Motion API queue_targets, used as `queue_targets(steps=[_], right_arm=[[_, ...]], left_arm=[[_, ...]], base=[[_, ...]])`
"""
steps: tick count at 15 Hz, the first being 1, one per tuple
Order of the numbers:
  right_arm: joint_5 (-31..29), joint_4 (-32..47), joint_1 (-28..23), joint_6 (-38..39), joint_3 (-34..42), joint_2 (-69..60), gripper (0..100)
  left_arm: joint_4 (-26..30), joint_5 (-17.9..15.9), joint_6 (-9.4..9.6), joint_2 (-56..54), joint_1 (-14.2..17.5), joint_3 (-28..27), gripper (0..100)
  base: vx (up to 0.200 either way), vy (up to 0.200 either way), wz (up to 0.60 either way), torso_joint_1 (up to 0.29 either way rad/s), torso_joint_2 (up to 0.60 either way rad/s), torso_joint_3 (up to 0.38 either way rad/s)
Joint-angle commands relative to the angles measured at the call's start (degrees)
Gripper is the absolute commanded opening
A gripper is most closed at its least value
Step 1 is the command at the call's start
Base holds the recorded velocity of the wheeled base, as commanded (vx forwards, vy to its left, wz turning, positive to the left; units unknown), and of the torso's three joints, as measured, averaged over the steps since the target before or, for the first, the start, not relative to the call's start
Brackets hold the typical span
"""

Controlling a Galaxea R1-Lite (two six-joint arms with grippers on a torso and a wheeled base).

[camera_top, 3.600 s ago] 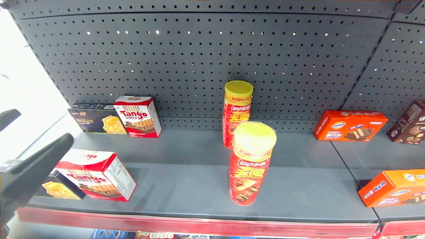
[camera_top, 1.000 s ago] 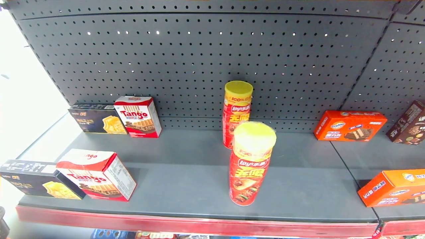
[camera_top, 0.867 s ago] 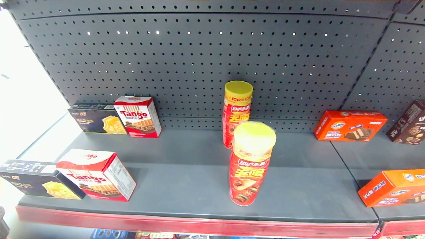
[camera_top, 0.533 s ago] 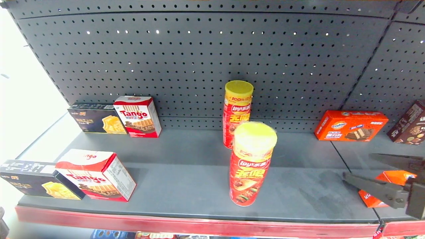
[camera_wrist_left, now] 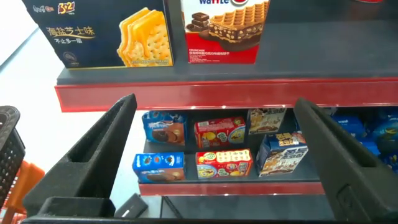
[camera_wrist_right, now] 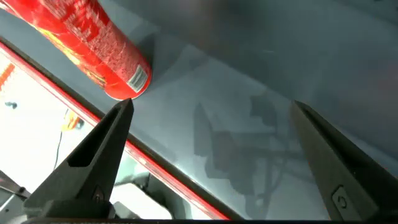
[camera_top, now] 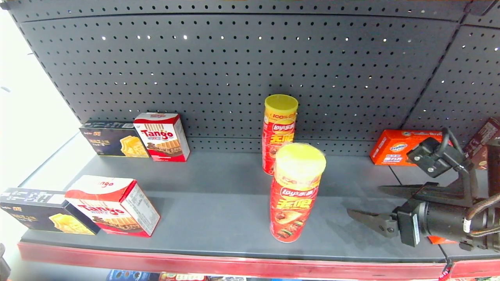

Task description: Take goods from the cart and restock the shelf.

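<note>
On the dark shelf [camera_top: 218,210] two red chips cans with yellow lids stand upright, one at the front [camera_top: 297,191] and one behind it by the pegboard [camera_top: 279,130]. My right gripper [camera_top: 363,201] hovers low over the shelf, right of the front can and apart from it, open and empty. In the right wrist view that gripper [camera_wrist_right: 212,104] has the front can [camera_wrist_right: 93,50] beyond one of its fingers. My left gripper [camera_wrist_left: 214,102] is open and empty, below and in front of the red shelf edge [camera_wrist_left: 249,93].
Wafer boxes [camera_top: 113,205] [camera_top: 162,136] and black cracker boxes [camera_top: 43,212] [camera_top: 113,139] stand on the shelf's left. An orange box [camera_top: 394,148] lies behind the right arm. Lower shelf goods [camera_wrist_left: 224,149] and a black basket [camera_wrist_left: 9,149] are near the left gripper.
My right arm has come in from the right and moved left over the shelf toward the front can. The left arm left the head view earlier. The goods have not moved.
</note>
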Motion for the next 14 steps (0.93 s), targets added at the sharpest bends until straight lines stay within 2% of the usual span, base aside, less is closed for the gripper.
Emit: queue_targets(steps=[1, 14], right_arm=[[-0.2, -0.07, 1.69, 0.0, -1.78, 4.53, 100], [-0.38, -0.34, 5.73, -1.32, -10.04, 15.16, 100]], left_arm=[[0.01, 0.01, 0.01, 0.16, 0.0, -0.02, 100], [0.01, 0.01, -0.08, 0.16, 0.0, -0.02, 100]], base=[[0.0, 0.0, 0.0, 0.0, 0.0, 0.0], [0.0, 0.0, 0.0, 0.0, 0.0, 0.0]])
